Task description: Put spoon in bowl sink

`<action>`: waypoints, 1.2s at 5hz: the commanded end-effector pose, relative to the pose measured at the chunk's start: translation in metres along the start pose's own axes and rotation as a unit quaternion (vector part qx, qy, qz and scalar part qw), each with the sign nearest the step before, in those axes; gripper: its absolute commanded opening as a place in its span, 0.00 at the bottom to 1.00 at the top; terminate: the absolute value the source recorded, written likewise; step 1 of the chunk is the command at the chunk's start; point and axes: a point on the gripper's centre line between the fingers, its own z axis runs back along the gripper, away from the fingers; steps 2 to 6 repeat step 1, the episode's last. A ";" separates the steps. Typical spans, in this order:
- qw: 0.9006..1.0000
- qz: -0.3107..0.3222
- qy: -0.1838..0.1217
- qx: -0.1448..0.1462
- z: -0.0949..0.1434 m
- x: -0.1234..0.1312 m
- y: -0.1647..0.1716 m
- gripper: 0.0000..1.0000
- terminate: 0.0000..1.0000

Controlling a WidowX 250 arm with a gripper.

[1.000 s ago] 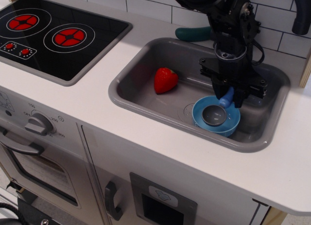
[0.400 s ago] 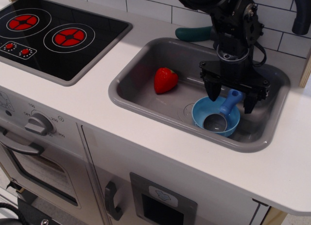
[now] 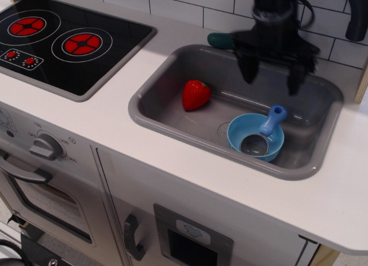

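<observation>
Below the spread, empty pincer (image 3: 271,76), the spoon (image 3: 261,135) lies in the bowl (image 3: 237,141) inside the sink (image 3: 150,116), looking light, rigid and slick, best pinched across its stubby blue handle leaning on the rim.

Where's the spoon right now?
The spoon lies in the blue bowl at the right end of the sink, scoop down in the bowl, handle leaning on the rim, to the right of the strawberry.
</observation>
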 end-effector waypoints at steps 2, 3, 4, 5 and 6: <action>0.999 -0.003 -0.043 -0.004 0.030 0.020 0.000 1.00 1.00; 0.999 -0.003 -0.043 -0.004 0.030 0.020 0.000 1.00 1.00; 0.999 -0.003 -0.043 -0.004 0.030 0.020 0.000 1.00 1.00; 0.999 -0.003 -0.043 -0.004 0.030 0.020 0.000 1.00 1.00; 0.999 -0.003 -0.043 -0.004 0.030 0.020 0.000 1.00 1.00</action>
